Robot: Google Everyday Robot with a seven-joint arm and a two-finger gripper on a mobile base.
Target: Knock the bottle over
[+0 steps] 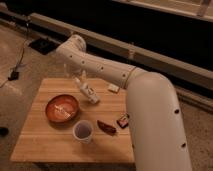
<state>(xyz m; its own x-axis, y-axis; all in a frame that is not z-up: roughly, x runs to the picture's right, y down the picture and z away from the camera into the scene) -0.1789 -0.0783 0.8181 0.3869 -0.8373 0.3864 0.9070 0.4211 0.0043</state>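
While the arm (pixel 115 75) reaches in from the right and bends down over the far half of the table (pixel 45 145), the bottle (pixel 88 92) leans steeply, its neck toward 11 o'clock and its base toward 5 o'clock, just beside the red bowl (pixel 62 108) at the bowl's 2 o'clock. The claw (pixel 75 75) sits at the bottle's 11 o'clock, close to its neck; whether it is wide or narrow cannot be told. The step in hand appears to be the tipping push itself, with the bottle seemingly mid-fall or already down. The next move would call for confirming that the bottle rests flat, then lifting clear without striking the bowl or the white cup (pixel 82 131) at 6 o'clock.
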